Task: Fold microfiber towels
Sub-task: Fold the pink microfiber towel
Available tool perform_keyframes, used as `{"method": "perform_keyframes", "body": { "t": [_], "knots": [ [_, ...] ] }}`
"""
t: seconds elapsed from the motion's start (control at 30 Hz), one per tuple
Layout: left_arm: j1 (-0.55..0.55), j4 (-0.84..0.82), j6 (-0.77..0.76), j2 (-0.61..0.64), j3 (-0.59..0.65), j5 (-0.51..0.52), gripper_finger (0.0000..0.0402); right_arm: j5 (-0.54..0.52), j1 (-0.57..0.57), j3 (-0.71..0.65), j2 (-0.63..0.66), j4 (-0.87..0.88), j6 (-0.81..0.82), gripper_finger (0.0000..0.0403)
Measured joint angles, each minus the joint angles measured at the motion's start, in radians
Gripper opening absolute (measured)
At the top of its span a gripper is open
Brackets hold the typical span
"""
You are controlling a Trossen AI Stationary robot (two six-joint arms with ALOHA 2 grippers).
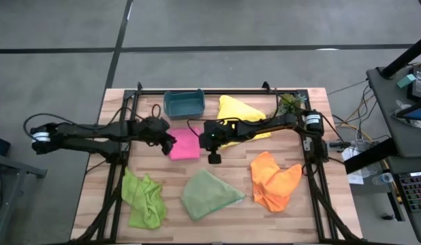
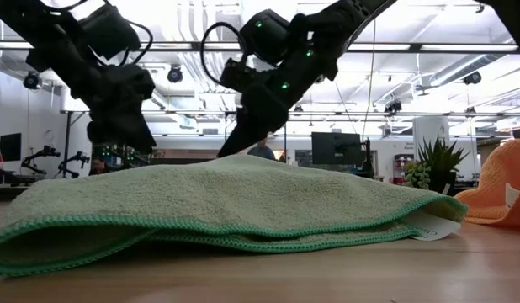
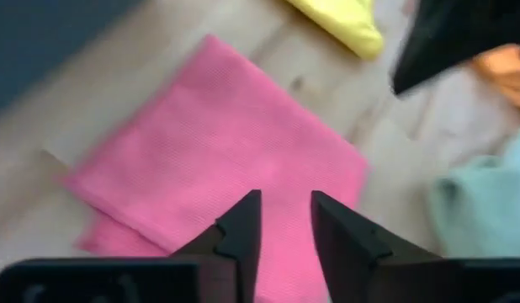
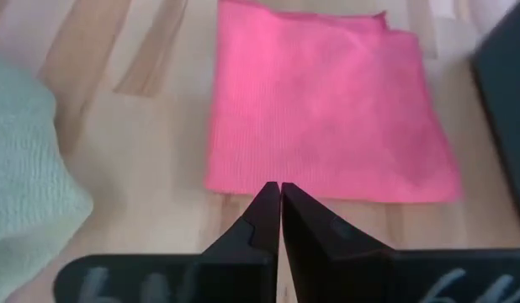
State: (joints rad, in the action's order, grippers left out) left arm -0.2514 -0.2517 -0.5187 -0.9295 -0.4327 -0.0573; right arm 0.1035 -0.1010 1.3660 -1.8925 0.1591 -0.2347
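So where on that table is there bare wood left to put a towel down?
Bare wood runs along the near edge beneath the orange towel, and left of the teal bin. The middle is crowded: pink towel, both grippers.

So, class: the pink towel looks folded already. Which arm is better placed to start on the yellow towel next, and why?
Probably the right. The right gripper, shut, hangs beside the pink towel, and its arm already reaches past the yellow towel. The left gripper, slightly open, sits across the pink towel, farther away.
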Motion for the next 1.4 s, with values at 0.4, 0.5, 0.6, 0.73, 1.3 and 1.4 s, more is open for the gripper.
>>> {"method": "perform_keyframes", "body": {
  "t": [0.4,0.5,0.6,0.73,1.3,1.4],
  "knots": [
    [-0.005,-0.126,-0.370,-0.033,0.017,-0.038,0.0225,0.072,-0.073,-0.035,0.012,-0.007,0.355,0.0017],
    [-0.009,-0.136,-0.393,-0.036,0.019,0.005,0.0230,0.102,-0.079,-0.039,0.011,-0.006,0.413,0.0038],
    [-0.012,-0.133,-0.395,-0.050,0.025,0.010,0.0231,0.107,-0.076,-0.040,0.011,-0.011,0.477,0.0071],
    [-0.012,-0.121,-0.407,-0.103,0.027,0.039,0.0232,0.106,-0.077,-0.041,0.011,-0.031,0.527,0.0124],
    [-0.012,0.100,-0.389,-0.312,0.024,0.033,0.0231,0.052,-0.079,-0.063,0.009,-0.093,0.603,0.0265],
    [-0.012,0.138,-0.385,-0.333,0.024,0.040,0.0231,0.052,-0.079,-0.063,0.009,-0.093,0.602,0.0269]
  ]
}}
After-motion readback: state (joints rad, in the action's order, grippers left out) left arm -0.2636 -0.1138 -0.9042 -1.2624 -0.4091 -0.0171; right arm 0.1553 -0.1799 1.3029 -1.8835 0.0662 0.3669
